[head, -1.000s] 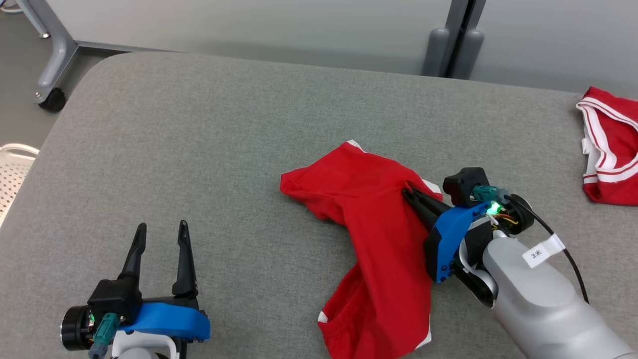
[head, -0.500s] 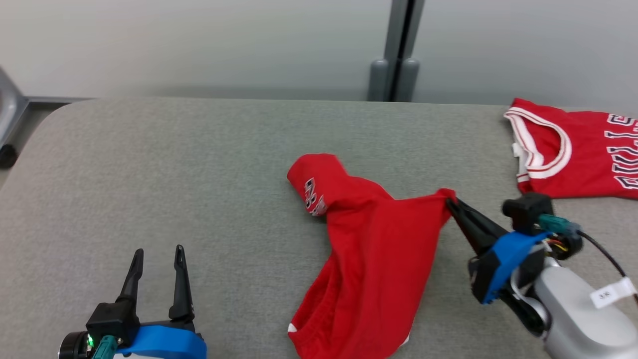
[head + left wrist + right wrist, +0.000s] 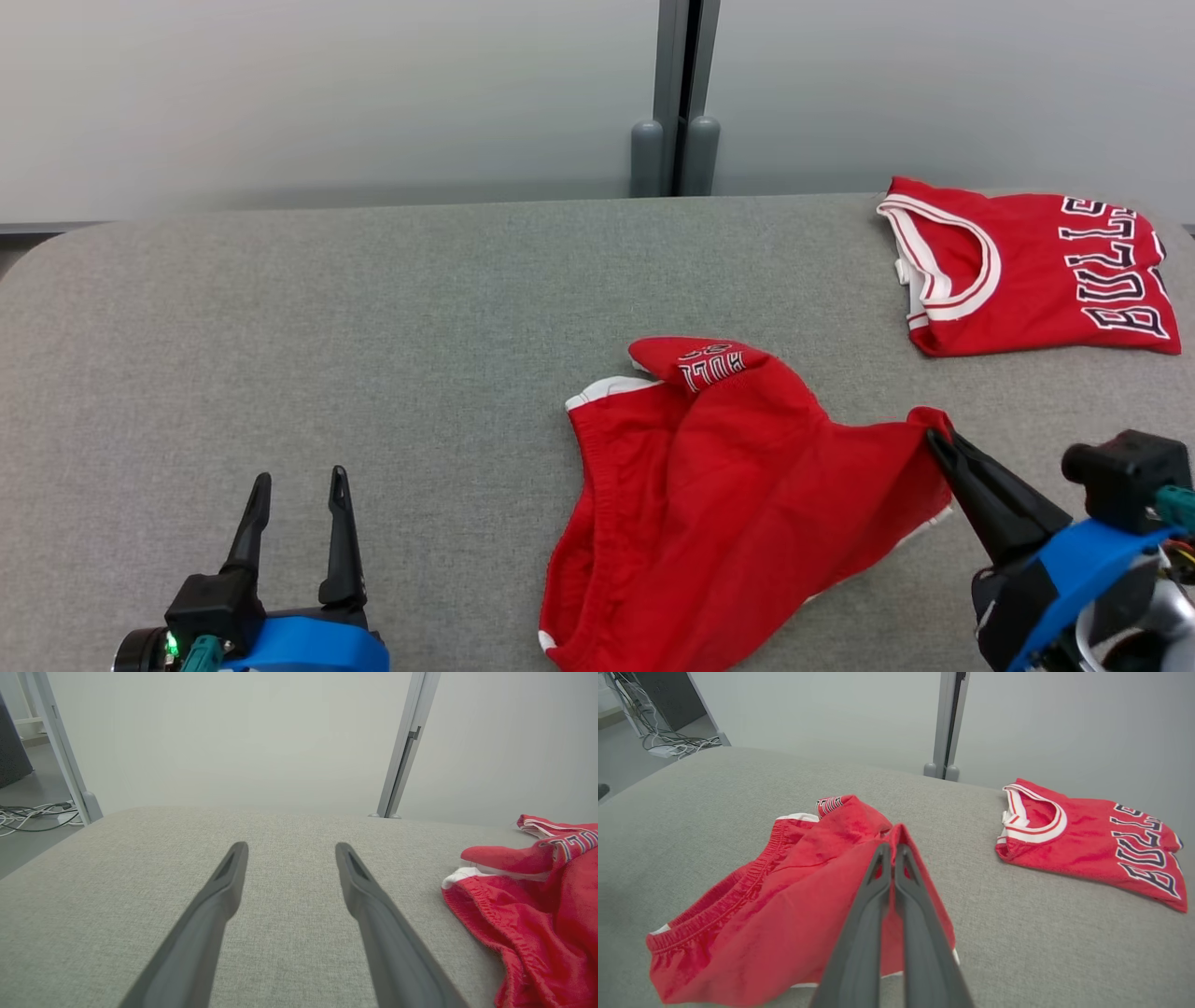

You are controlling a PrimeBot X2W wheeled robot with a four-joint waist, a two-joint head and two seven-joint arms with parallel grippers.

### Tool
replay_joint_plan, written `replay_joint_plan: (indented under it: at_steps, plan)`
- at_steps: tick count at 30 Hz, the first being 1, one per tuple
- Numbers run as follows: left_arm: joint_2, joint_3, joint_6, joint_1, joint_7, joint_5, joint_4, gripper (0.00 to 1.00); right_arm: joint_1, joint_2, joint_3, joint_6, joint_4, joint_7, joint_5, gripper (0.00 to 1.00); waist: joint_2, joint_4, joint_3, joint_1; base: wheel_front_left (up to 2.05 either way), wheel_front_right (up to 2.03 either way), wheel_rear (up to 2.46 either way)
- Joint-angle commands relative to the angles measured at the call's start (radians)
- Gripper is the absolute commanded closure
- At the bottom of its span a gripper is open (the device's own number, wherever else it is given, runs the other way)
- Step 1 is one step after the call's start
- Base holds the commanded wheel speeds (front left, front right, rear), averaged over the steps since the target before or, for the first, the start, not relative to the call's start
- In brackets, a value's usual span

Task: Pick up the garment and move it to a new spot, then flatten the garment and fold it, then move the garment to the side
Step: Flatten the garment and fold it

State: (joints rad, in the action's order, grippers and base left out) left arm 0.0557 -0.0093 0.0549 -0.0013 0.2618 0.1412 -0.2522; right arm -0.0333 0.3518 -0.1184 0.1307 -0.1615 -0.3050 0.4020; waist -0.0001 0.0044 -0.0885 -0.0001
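Red shorts [image 3: 738,485] pinched at one corner by the right gripper [image 3: 935,441]
The shorts are laid crumpled on the grey table [image 3: 373,317], one corner raised; the left gripper [image 3: 300,476] is held wide, empty, well apart

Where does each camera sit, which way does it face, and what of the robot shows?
Head view: on the head, looking forward and down at the table; left gripper open lower left, right gripper shut on the shorts lower right.
Left wrist view: on the left wrist, looking along its open fingers across the table toward the wall.
Right wrist view: on the right wrist, looking along its shut fingers pinching the shorts.
Shared: head and right wrist views show the jersey.
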Motion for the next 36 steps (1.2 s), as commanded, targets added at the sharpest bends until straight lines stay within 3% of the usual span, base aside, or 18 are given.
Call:
replay_joint_plan:
  at_steps: [1, 5, 10, 20, 32, 33, 34, 36]
  plan:
    - [-0.001, 0.003, 0.005, 0.0, 0.004, -0.002, 0.006, 0.0, 0.025, -0.016, 0.019, 0.0, -0.051, -0.025, -0.015, 1.0, 0.0001, 0.0, -0.006, 0.0001, 0.0, 0.0, 0.0]
    - [-0.002, 0.0, 0.007, -0.015, 0.004, -0.003, 0.005, 0.0, 0.081, -0.063, 0.067, 0.0, -0.167, -0.106, -0.053, 1.0, 0.0001, 0.007, -0.024, 0.0001, 0.0, 0.0, 0.0]
    - [-0.003, -0.007, 0.012, -0.029, 0.004, -0.001, -0.004, 0.0, 0.064, -0.107, 0.082, 0.0, -0.142, -0.112, -0.049, 1.0, 0.0001, 0.024, -0.033, 0.0001, 0.0, 0.0, 0.0]
    - [-0.003, -0.01, 0.021, -0.07, 0.004, -0.012, -0.005, 0.0, -0.216, -0.113, 0.007, 0.0, 0.294, 0.111, -0.085, 1.0, 0.0001, 0.067, -0.067, 0.0001, 0.0, 0.0, 0.0]
    - [-0.005, -0.024, 0.029, -0.109, 0.004, -0.005, -0.024, 0.0, -0.54, -0.197, -0.091, 0.0, 0.92, 0.403, -0.084, 0.98, 0.0001, 0.126, -0.099, 0.0001, 0.0, 0.0, 0.0]
    - [-0.005, -0.023, 0.029, -0.108, 0.004, -0.004, -0.024, 0.0, -0.555, -0.2, -0.099, 0.0, 0.956, 0.423, -0.082, 0.37, 0.0001, 0.126, -0.099, 0.0001, 0.0, 0.0, 0.0]
    - [-0.005, -0.021, 0.028, -0.107, 0.004, -0.004, -0.025, 0.0, -0.569, -0.203, -0.107, 0.0, 0.987, 0.441, -0.078, 0.0, 0.0001, 0.126, -0.098, 0.0001, 0.0, 0.0, 0.0]
    - [-0.005, -0.016, 0.025, -0.101, 0.004, -0.006, -0.026, 0.0, -0.591, -0.206, -0.127, 0.0, 1.032, 0.488, -0.073, 0.0, 0.0001, 0.121, -0.093, 0.0001, 0.0, 0.0, 0.0]
